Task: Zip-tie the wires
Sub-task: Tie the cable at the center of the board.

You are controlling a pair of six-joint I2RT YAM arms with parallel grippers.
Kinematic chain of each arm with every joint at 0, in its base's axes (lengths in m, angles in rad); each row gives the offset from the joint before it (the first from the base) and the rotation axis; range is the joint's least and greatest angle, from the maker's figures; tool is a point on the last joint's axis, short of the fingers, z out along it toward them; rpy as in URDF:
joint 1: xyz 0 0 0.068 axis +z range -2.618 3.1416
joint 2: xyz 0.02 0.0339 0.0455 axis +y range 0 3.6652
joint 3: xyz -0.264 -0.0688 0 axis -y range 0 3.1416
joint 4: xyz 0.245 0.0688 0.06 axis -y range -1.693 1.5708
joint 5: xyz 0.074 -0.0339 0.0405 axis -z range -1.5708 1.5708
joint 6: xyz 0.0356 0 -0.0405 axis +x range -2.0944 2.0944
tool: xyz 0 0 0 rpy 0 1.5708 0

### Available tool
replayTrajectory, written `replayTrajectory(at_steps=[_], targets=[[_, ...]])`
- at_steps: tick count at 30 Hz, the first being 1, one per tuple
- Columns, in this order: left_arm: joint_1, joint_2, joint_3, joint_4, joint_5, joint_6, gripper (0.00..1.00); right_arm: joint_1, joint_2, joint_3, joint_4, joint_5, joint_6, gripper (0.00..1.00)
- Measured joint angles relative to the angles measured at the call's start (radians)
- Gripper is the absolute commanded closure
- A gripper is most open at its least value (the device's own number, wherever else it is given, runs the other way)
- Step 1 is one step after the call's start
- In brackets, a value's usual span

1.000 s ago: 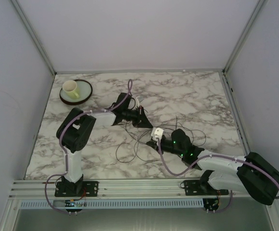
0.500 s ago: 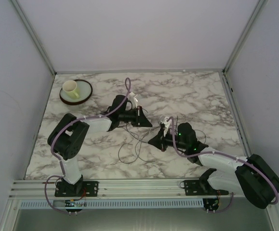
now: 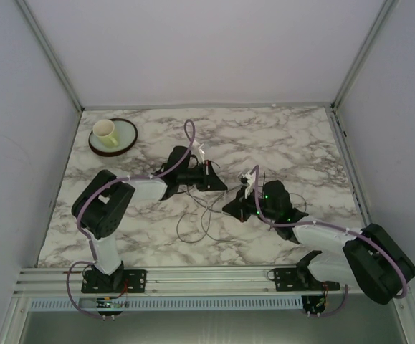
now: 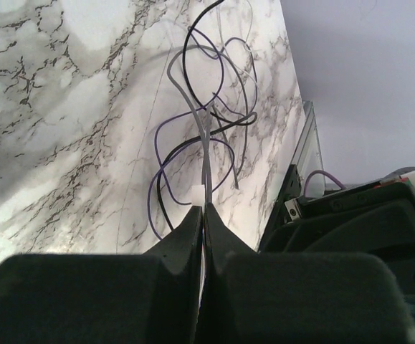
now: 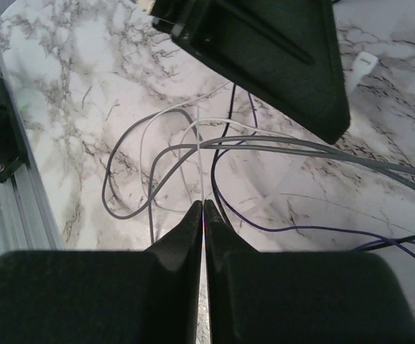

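The wires (image 3: 201, 213) lie in loose thin loops on the marble table between the two arms. In the left wrist view they show as black, purple and grey curls (image 4: 208, 107). My left gripper (image 3: 213, 180) (image 4: 203, 208) is shut on a thin pale strip with a small white block (image 4: 198, 193) at its tips, which looks like a zip tie. My right gripper (image 3: 233, 208) (image 5: 203, 203) is shut on a thin white strand (image 5: 206, 165) that rises into the grey, white and purple loops (image 5: 164, 154). The two grippers are close together, facing each other.
A green saucer (image 3: 125, 137) with a pale cup (image 3: 105, 130) stands at the table's back left. A white tab (image 5: 363, 68) shows beside the left gripper's black body (image 5: 264, 50). The metal rail (image 3: 193, 276) runs along the near edge.
My right gripper has moved slightly to the right. My left arm has turned its gripper a little. Both stay shut.
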Motion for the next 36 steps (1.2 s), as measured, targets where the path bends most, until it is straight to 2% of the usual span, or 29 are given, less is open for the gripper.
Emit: replayTrajectory(at_steps=[20,30,36], targets=[[-0.001,-0.002,-0.068,0.129,0.002,-0.051,1.00,-0.082,-0.033,-0.001,-0.030,0.074,0.065,1.00],[-0.002,-0.002,-0.074,0.172,0.014,-0.070,0.92,-0.096,-0.031,-0.001,-0.033,0.071,0.065,1.00],[-0.008,-0.002,-0.085,0.209,0.028,-0.082,0.92,-0.097,-0.018,-0.001,-0.032,0.067,0.069,1.00]])
